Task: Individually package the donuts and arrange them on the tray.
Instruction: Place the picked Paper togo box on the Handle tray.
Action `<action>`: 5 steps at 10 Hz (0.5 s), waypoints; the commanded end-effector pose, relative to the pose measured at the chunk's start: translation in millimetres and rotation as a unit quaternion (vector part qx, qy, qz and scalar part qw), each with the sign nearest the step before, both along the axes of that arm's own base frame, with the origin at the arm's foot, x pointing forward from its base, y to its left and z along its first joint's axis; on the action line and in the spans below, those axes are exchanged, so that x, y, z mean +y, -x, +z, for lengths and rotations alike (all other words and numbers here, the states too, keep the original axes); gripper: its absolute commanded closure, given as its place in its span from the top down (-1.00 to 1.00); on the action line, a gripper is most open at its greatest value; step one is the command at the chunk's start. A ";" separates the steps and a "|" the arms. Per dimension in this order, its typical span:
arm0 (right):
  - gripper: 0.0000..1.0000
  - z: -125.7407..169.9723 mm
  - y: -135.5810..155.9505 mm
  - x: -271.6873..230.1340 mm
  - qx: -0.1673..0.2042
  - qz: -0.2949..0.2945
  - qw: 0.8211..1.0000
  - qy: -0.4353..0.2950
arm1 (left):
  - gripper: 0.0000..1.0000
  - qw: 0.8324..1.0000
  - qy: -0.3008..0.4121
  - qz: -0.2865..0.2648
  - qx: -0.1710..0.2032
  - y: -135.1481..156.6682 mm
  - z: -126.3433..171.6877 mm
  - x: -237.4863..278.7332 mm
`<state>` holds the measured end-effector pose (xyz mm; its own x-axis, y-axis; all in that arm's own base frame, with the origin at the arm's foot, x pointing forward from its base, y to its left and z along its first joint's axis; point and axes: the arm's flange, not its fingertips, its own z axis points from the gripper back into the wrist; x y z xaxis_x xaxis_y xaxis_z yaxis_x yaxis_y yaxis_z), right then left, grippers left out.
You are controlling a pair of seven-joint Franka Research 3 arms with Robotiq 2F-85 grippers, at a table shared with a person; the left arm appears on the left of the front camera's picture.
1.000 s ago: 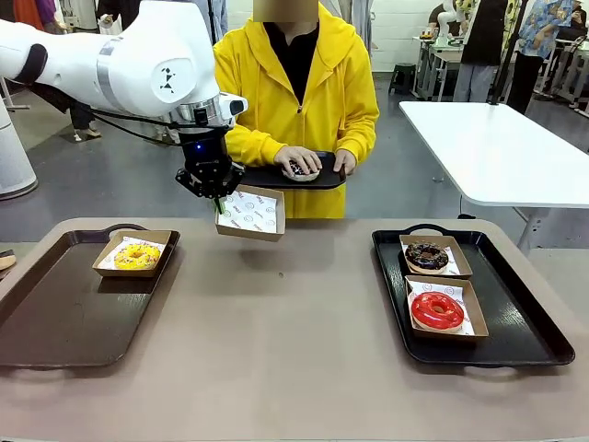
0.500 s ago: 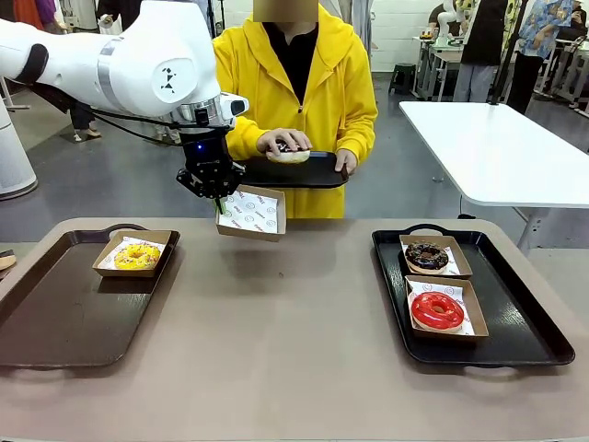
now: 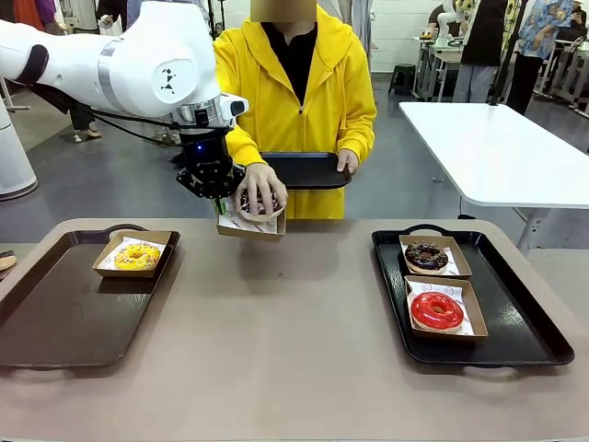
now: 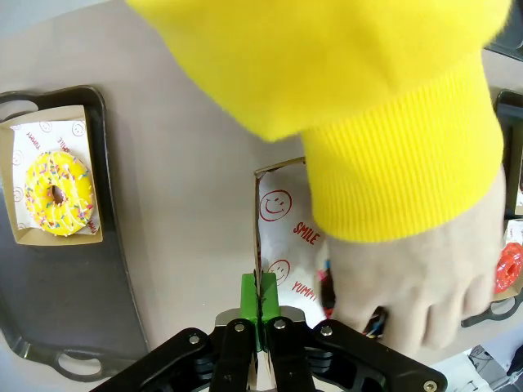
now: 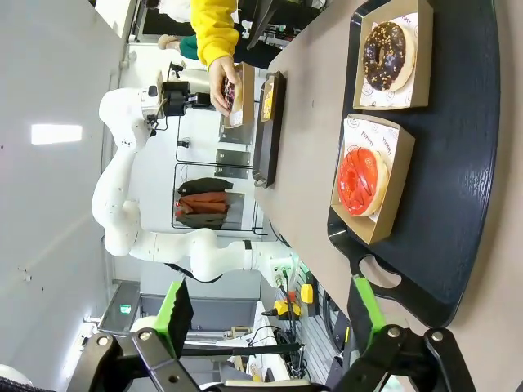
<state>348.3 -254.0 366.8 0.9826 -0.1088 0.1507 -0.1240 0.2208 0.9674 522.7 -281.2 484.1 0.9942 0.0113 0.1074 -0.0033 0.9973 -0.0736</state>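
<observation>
Front: left gripper (image 3: 213, 191) clamped on edge of cardboard box (image 3: 250, 225), held above table (image 3: 294, 350); person's hand (image 3: 259, 191) pressing sprinkled donut (image 3: 257, 204) into it. Yellow donut (image 3: 136, 256) boxed on left tray (image 3: 55, 322); chocolate donut (image 3: 426, 255) and red donut (image 3: 436, 310) boxed on right tray (image 3: 529, 341).

Left wrist: green pads (image 4: 248, 296) pinched on box wall, hand over donut.

Right wrist: right gripper (image 5: 265, 314) wide open, holding nothing, beside right tray.

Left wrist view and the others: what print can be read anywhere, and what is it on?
"SMILE": red print beside a smiley face on the paper lining of the box held in the left gripper.
"YUMMY": partly covered, lower on the same lining.
"YUMMY": faint, on the lining under the yellow donut.
Print on the linings under the red donut and chocolate donut: too small to read.
</observation>
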 end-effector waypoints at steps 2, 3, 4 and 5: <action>1.00 -1.0 2.2 -4.1 -0.004 0.010 1.000 0.000 | -0.97 1.000 0.000 -0.001 -0.002 1.5 2.4 1.1; 1.00 -1.0 2.2 -4.1 -0.004 0.010 1.000 0.000 | -0.97 1.000 0.000 -0.001 -0.002 1.5 2.4 1.1; 1.00 -1.0 2.2 -4.1 -0.004 0.010 1.000 0.000 | -0.97 1.000 0.000 -0.001 -0.002 1.5 2.4 1.1; 1.00 -1.0 2.2 -4.1 -0.004 0.010 1.000 0.000 | -0.97 1.000 0.000 -0.001 -0.002 1.5 2.4 1.1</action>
<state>348.2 -254.0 366.8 0.9826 -0.1087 0.1507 -0.1240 0.2206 0.9675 522.7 -281.2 484.1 0.9942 0.0113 0.1074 -0.0033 0.9973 -0.0736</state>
